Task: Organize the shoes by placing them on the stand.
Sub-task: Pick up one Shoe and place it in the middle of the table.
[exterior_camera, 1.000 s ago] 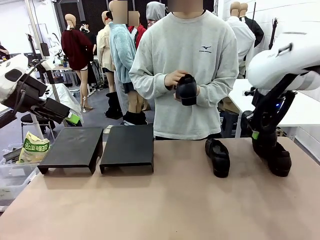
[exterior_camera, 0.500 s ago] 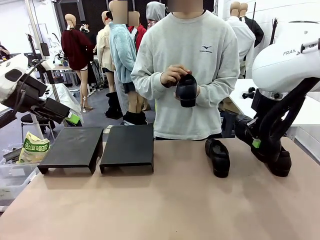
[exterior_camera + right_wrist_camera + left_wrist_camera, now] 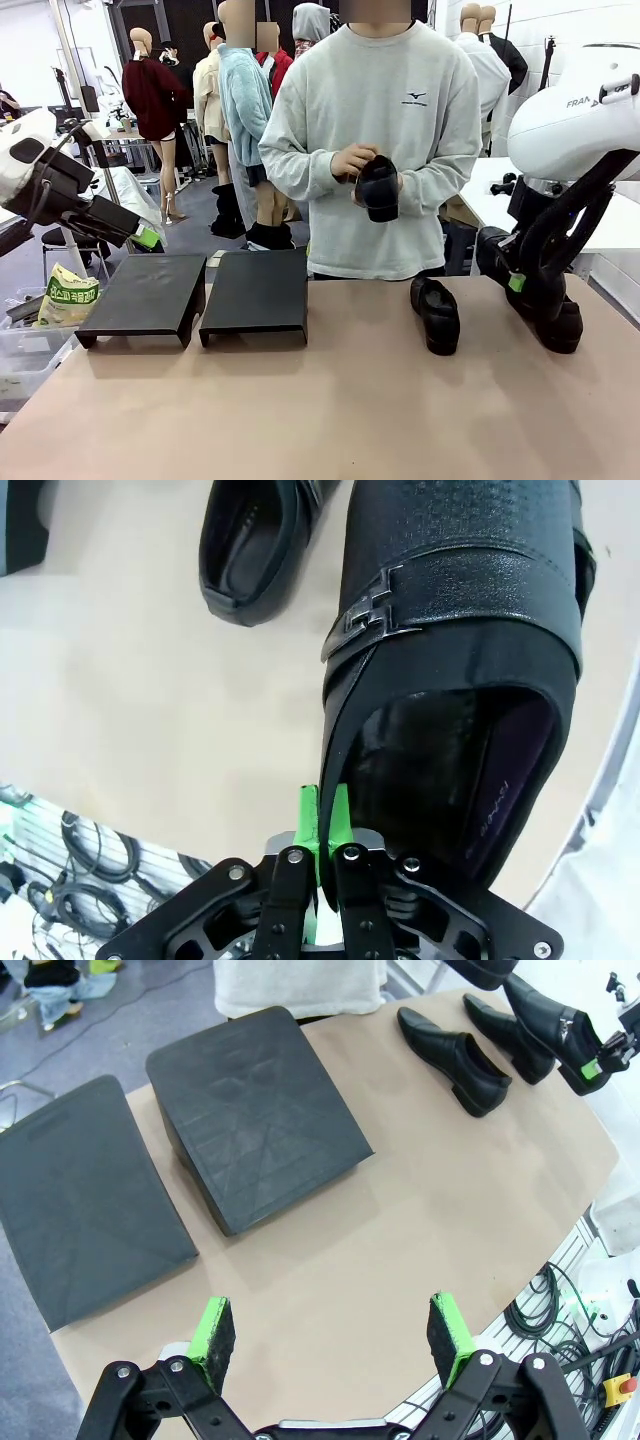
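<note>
Near the table's right edge, my right gripper (image 3: 520,287) is shut on the heel rim of a black shoe (image 3: 558,322); the right wrist view shows the green pads (image 3: 322,815) pinching that shoe's (image 3: 460,630) collar. A second shoe (image 3: 436,314) lies on the table left of it, also seen from the right wrist (image 3: 255,540) and the left wrist (image 3: 450,1045). At the far side, a person's hands hold a third shoe (image 3: 378,188) at chest height. Two black stands (image 3: 145,295) (image 3: 258,293) sit at the back left. Above them, my left gripper (image 3: 330,1335) hangs open, holding nothing.
The stands (image 3: 85,1200) (image 3: 255,1115) have sloped tops with nothing on them. The held shoe (image 3: 540,1020) is close to the table's right edge. Cables lie on a ribbed metal base below the near edge. A bag (image 3: 68,297) sits off the table's left side.
My right arm has drawn back a little toward me, bringing the gripped shoe with it. The person has turned the shoe in their hands. My left arm has not moved.
</note>
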